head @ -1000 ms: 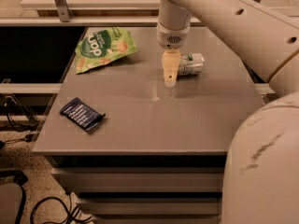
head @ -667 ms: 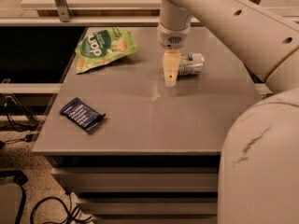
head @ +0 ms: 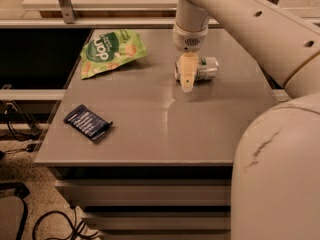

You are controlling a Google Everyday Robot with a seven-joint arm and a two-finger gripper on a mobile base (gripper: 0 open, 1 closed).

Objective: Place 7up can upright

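the 7up can (head: 206, 68) lies on its side on the grey table (head: 150, 139), upper centre-right of the frame, its shiny end facing right, and the gripper (head: 187, 84) hangs from the pale arm (head: 240, 19) right at the can's left end, in front of it; whether the gripper is open or closed, or has any hold of the can, i cannot tell from this angle. the main risk, as i judge it, is rolling: the can is a smooth, thin-walled aluminium cylinder on a flat, slightly glossy top, so an off-centre push or a grip that closes on the curved wall could send it away toward the front or back edge of the table. a hard squeeze could dent the soft metal, and a slack one could let it slip while it is turned, so it tips back over when set down. the crinkly green snack bag (head: 110, 51) at upper left and the flat dark blue packet (head: 87, 122) at lower left lie well apart from it
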